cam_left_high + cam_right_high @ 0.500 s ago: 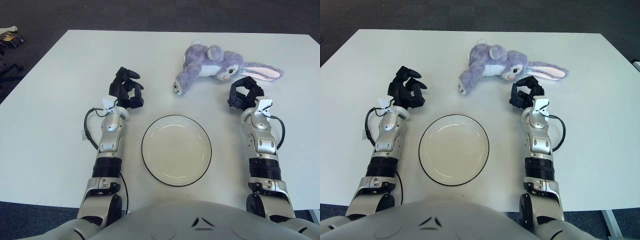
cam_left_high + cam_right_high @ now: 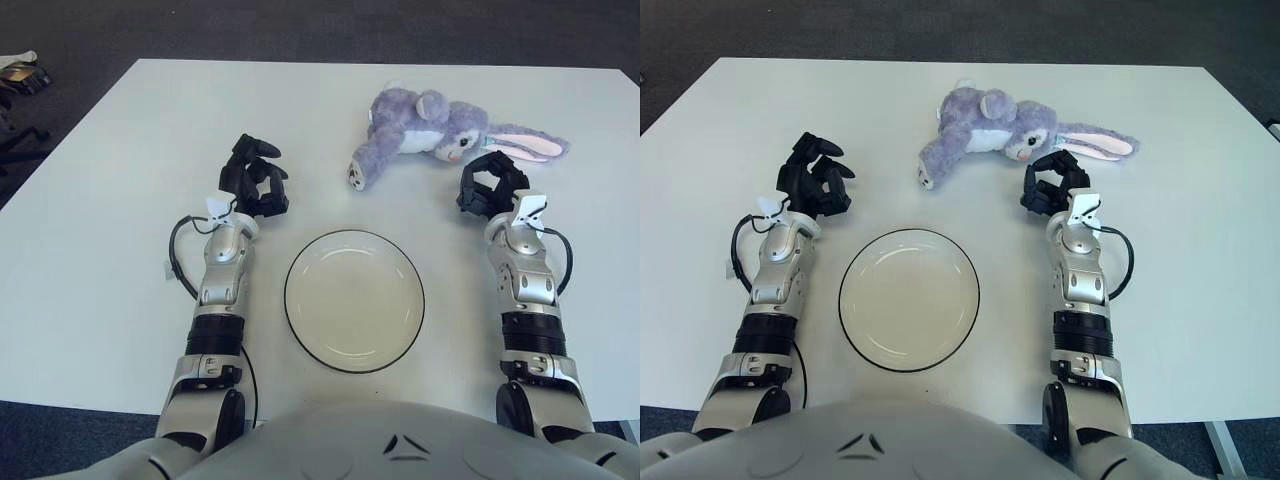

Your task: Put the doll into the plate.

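While the plush rabbit doll lay on the white surface beyond the empty plate, the right hand, fingers loosely curled and empty, had stayed still near it; left hand idle, empty, left of plate.

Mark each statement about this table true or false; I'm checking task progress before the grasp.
1. The plush bunny lies in the plate. False: it lies on the table, beyond the plate.
2. The plate holds nothing. True.
3. The right hand grips the bunny's ear. False: it shows just short of the bunny, holding nothing.
4. The left hand shows left of the plate's far edge. True.
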